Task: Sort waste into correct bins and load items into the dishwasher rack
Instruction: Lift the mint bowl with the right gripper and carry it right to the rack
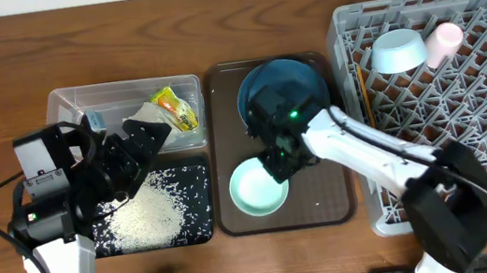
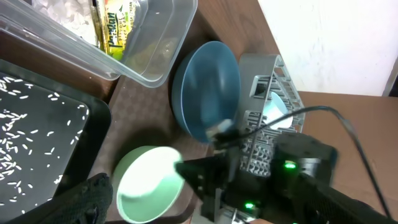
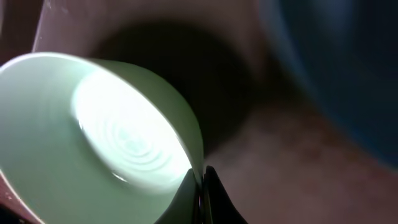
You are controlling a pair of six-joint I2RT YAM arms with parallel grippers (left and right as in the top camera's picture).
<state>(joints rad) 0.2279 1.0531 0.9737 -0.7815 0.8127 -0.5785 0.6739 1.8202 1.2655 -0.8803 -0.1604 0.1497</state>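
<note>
My right gripper (image 1: 277, 162) is shut on the rim of the pale mint-green bowl (image 1: 258, 189), one finger inside and one outside the wall (image 3: 200, 186). The bowl (image 3: 93, 143) is over the near part of the brown tray and looks tilted. Behind it lies the dark-blue plate (image 1: 280, 89). My left gripper (image 1: 144, 157) stands open over the border between the clear tub (image 1: 65, 103) and the black tray (image 1: 201, 227). The tub holds the yellow-green wrapper (image 1: 174, 108) and white tissue (image 1: 148, 116). Rice (image 1: 145, 213) lies in the black tray. The grey rack (image 1: 468, 126) holds the light-blue bowl (image 1: 397, 50) and pink cup (image 1: 444, 41).
The brown serving tray (image 1: 331, 196) sits between the bins and the rack, its right rim close to the rack's wall. Bare wooden table (image 1: 209, 18) runs along the back. My right arm reaches from the front right across the rack's near corner.
</note>
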